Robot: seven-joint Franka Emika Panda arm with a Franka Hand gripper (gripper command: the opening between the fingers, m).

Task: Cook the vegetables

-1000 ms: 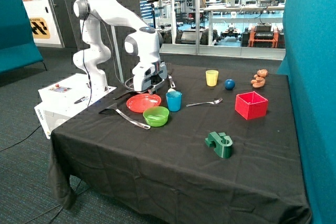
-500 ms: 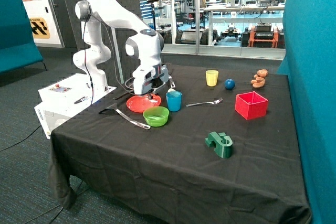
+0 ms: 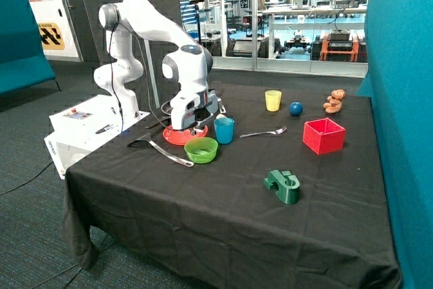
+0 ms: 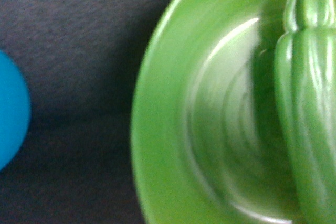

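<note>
Tool (image 3: 187, 126) is lowering toward the green bowl; green vegetable (image 4: 310, 108) directly beneath. Tool state: cannot tell.

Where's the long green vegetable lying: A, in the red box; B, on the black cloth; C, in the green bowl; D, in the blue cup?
C: the wrist view shows the green vegetable lying inside the green bowl; the end effector is low over the green bowl.
</note>
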